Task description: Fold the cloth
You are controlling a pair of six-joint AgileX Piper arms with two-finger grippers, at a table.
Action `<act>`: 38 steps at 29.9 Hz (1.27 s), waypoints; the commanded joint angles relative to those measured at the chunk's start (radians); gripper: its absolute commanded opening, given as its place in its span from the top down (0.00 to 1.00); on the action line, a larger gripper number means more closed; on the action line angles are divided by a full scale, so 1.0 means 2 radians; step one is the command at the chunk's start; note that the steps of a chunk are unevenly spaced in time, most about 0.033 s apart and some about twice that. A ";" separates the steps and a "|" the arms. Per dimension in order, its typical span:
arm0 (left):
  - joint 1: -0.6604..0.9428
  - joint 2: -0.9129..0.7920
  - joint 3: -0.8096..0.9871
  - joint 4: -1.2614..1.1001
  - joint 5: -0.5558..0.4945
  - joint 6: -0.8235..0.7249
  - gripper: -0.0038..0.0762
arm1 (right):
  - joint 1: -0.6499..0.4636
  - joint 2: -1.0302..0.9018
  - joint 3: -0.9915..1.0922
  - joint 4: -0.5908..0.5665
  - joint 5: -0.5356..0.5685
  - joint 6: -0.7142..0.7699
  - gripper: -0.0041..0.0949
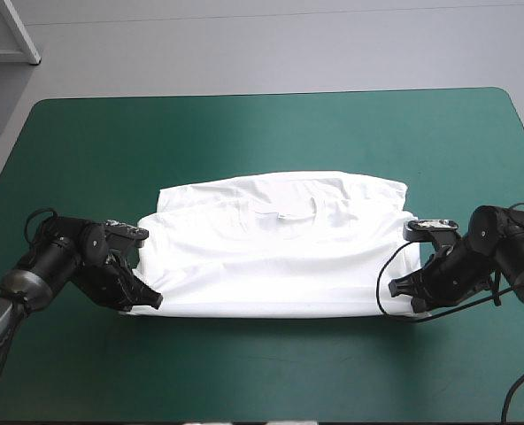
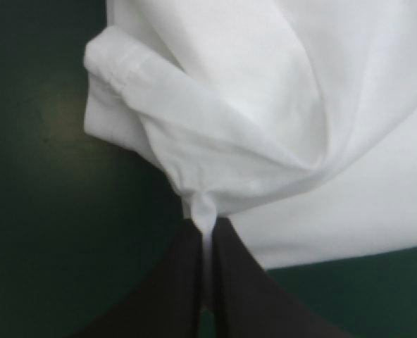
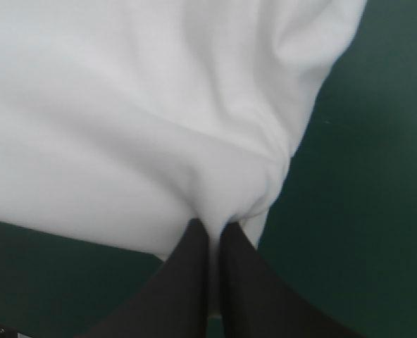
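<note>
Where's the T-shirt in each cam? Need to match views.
High view: T-shirt mid-table, near corners held by left gripper and right gripper.
Left wrist view: T-shirt ahead of the left gripper, corner pinched.
Right wrist view: T-shirt ahead of the right gripper, corner pinched.
Shared landmark: teal-green cover bordering the shirt's near edge.

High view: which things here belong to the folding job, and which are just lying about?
Belongs to the job: the T-shirt, lying flat; the left gripper, shut on its near left corner; the right gripper, shut on its near right corner.
Just lying about: nothing loose visible; only the teal-green cover beneath.
</note>
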 commanded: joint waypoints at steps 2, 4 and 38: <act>-0.002 -0.015 0.005 0.008 -0.010 0.005 0.83 | 0.000 -0.020 -0.004 0.020 -0.016 -0.033 0.81; -0.002 -0.015 0.005 0.008 -0.012 0.007 0.75 | 0.000 -0.026 -0.004 0.023 -0.031 -0.037 0.70; -0.001 -0.061 -0.205 0.037 0.039 -0.009 0.21 | 0.000 -0.044 -0.149 0.024 -0.024 -0.002 0.33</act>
